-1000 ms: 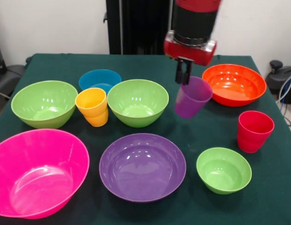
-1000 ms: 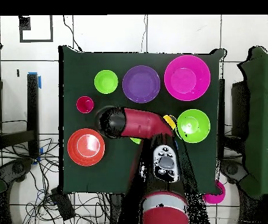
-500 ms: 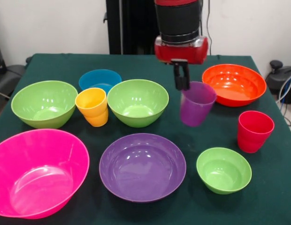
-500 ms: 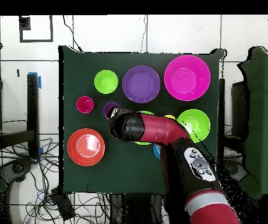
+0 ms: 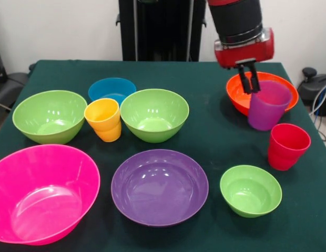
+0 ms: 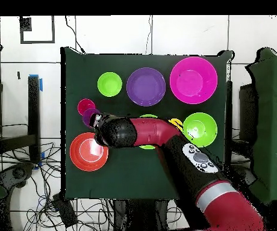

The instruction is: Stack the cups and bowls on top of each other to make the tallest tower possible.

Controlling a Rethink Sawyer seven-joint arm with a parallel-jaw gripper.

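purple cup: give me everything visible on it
The purple cup is a glossy, translucent-looking plastic tumbler with tapered sides, open end up and slightly tilted. The claw pinches its rim, one finger inside, one outside. It appears lifted off the table, in front of the orange-red bowl and just above the red cup. Overhead, only part of it shows beside the arm.
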